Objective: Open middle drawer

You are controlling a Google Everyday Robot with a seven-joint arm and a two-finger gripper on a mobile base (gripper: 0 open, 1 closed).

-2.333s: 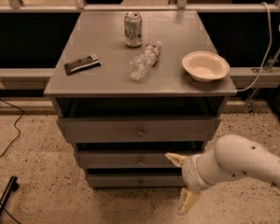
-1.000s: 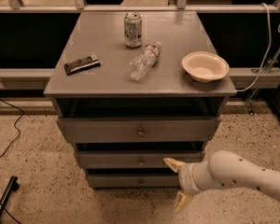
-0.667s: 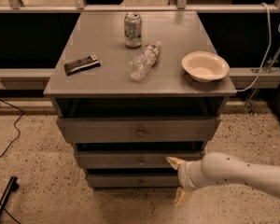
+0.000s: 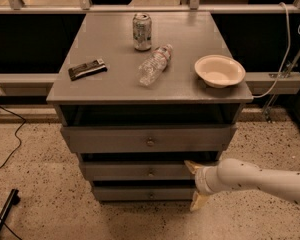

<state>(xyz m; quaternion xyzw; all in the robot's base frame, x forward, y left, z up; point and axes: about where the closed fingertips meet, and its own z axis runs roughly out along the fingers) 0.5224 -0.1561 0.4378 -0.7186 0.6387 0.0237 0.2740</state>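
Note:
The middle drawer [image 4: 140, 171] is the second grey front of the cabinet, low and flat, with a small round knob [image 4: 150, 172] at its centre. It sits slightly behind the top drawer [image 4: 115, 139], which stands pulled out a little. My gripper [image 4: 194, 186] is at the right end of the middle drawer's front, to the right of the knob. Its two tan fingers are spread, one [image 4: 192, 167] at the drawer's upper edge and one [image 4: 198, 201] down by the bottom drawer [image 4: 135, 193]. It holds nothing.
On the cabinet top [image 4: 115, 84] lie a soda can [image 4: 142, 31], a plastic bottle on its side [image 4: 154, 65], a dark snack bar [image 4: 87, 69] and a white bowl [image 4: 219, 70]. My white arm [image 4: 260, 179] comes in from the right. Cables [image 4: 5, 149] run on the speckled floor at the left.
My arm has stretched further left and drawn lower, so the gripper has come closer to the right end of the middle drawer's front. The drawers have not moved.

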